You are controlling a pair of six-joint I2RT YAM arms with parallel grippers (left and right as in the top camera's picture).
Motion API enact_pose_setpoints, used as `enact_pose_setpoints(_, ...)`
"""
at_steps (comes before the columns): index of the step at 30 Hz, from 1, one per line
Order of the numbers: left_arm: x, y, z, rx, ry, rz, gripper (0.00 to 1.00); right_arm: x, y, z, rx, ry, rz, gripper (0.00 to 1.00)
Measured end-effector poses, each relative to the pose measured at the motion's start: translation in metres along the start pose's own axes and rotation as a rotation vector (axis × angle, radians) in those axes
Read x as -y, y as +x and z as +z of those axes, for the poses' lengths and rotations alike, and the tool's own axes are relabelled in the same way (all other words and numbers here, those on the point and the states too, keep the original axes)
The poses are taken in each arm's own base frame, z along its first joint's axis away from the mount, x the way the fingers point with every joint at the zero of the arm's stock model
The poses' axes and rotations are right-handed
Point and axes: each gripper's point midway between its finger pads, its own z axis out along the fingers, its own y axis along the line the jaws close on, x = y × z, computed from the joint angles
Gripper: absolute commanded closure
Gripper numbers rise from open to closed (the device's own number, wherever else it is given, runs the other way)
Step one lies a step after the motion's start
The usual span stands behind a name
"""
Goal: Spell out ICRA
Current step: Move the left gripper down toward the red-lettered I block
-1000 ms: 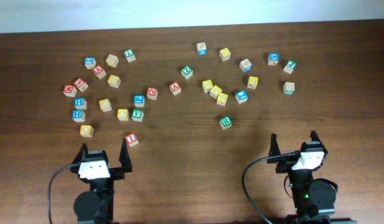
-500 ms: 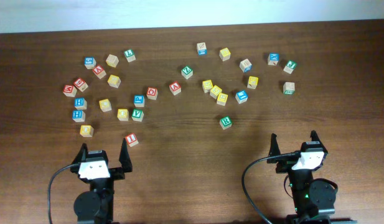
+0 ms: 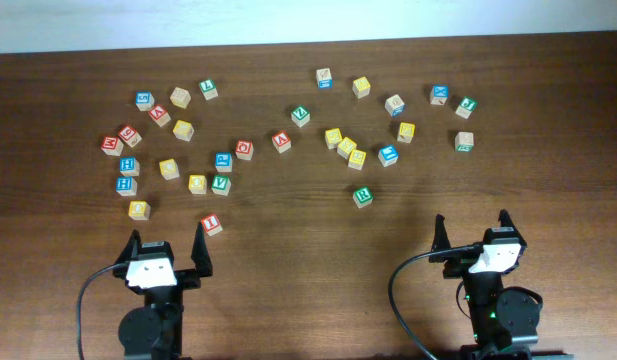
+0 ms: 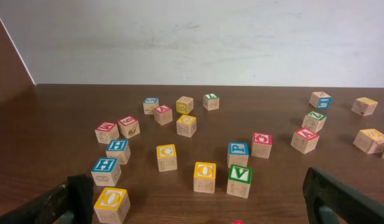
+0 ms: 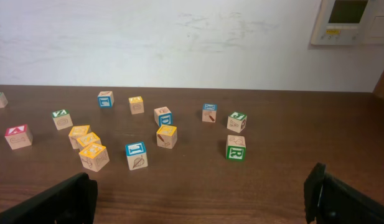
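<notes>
We hold our black two-finger left gripper (image 3: 169,238) and matching right gripper (image 3: 472,222) pointing forward, jaws spread wide, both empty.

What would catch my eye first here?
A scatter of colourful alphabet cubes covers the far half of the dark wooden table. A green R cube sits apart, nearer the front. At the near edge, the left fingers and right fingers stand wide open, holding nothing.

2 blue h cubes (image 3: 129,165), table (image 3: 308,260)
</notes>
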Motion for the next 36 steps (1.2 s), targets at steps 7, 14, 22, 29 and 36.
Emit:
enact_pose_setpoints(7, 0.014, -0.013, 0.000, 0.058, 0.081, -0.002, 0.01, 0.000, 0.000, 0.000, 0.000, 0.001, 0.001, 0.02)
enact_pose_setpoints(14, 0.094, -0.151, -0.091, 0.750, 0.577, 0.183, 0.01, 0.001, 0.000, 0.000, -0.001, 0.007, 0.000, 0.02)
enact_pose_setpoints(22, 0.098, -0.249, -0.133, 0.813, 0.616, 0.219, 0.01, 0.002, 0.001, 0.000, -0.003, 0.011, 0.000, 0.02)
enact_pose_setpoints(29, 0.153, -0.262, -0.057, 0.278, 1.057, 0.209, 0.01, 0.002, 0.000, 0.000, -0.002, 0.011, 0.000, 0.02)
enact_pose_setpoints(36, 0.148, -0.173, 0.035, -0.428, 0.913, -0.245, 0.01, 0.002, 0.001, 0.000, -0.004, 0.011, 0.000, 0.02)
